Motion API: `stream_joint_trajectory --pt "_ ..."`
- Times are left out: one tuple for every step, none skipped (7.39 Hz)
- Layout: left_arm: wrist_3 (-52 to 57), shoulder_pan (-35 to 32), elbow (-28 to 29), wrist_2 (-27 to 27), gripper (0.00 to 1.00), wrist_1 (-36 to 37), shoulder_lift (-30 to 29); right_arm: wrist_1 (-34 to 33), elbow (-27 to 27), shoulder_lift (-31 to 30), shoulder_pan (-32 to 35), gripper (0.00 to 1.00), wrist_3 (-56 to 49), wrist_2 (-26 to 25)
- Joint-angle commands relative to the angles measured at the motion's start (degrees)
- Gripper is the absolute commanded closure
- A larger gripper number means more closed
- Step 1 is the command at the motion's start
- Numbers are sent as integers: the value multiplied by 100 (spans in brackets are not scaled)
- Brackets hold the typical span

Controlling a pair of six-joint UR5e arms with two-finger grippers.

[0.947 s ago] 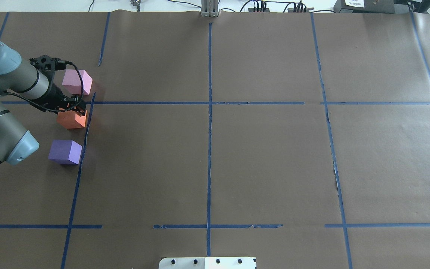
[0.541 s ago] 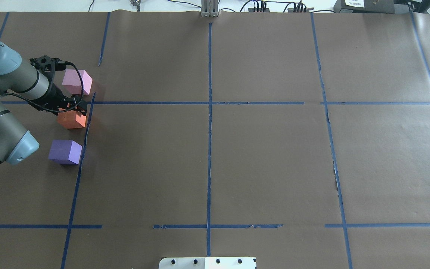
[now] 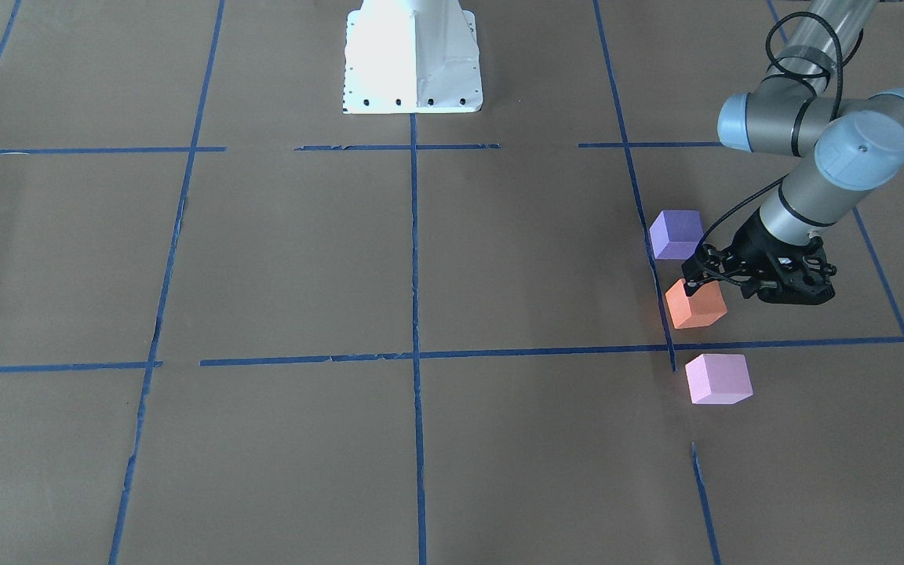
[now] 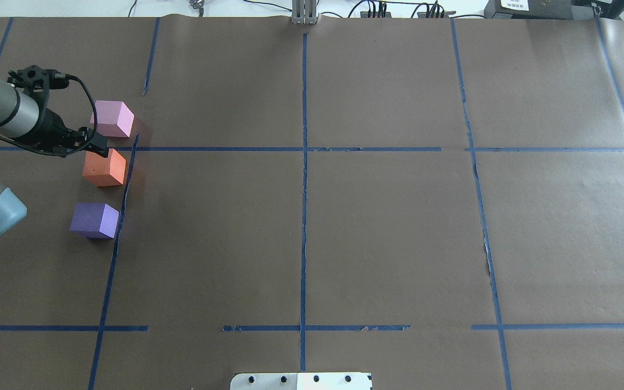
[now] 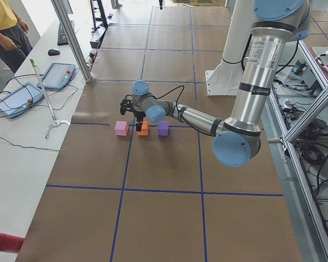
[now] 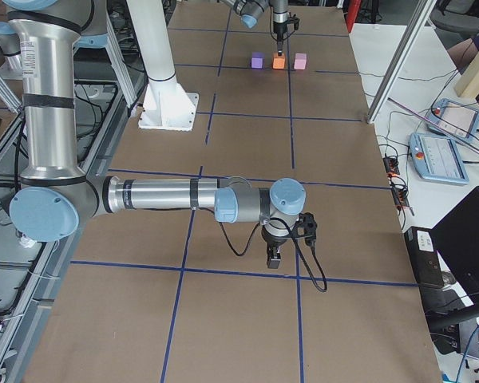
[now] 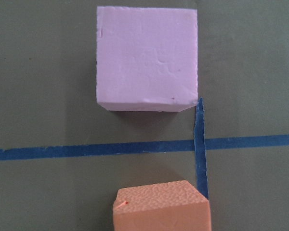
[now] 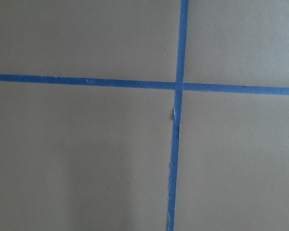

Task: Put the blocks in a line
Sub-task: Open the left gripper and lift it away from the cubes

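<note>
While the left gripper (image 4: 94, 143) hangs just above the orange block (image 4: 103, 169) with fingers apart and empty, that block sits on the table between the pink block (image 4: 111, 118) and the purple block (image 4: 94, 219). The three are apart, in a row beside a blue tape line (image 4: 122, 200). Whether the right gripper (image 6: 275, 259) is open or closed cannot be told.

The overhead camera looks steeply down from above the robot; the front-facing one looks down at a slant from opposite. Both, with the two table-end cameras, take in the left gripper (image 4: 97, 145) from afar. The left wrist camera looks straight down, close, sharing the pale pink foam cube (image 7: 147, 57) beyond that gripper and the orange foam cube (image 7: 161, 208) beside it.
</note>
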Motion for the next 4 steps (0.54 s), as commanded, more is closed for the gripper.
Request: stream_joint_trajectory --pt "2 -579 -771 -84 0 555 182 -8 0 0 0 0 0 0" --pt "19 -730 -792 -93 0 750 131 0 0 0 0 0 0 0" --pt "481 -862 -835 -145 0 778 174 0 0 0 0 0 0 0" --pt "1634 -1290 -732 -424 0 822 331 0 0 0 0 0 0 0"
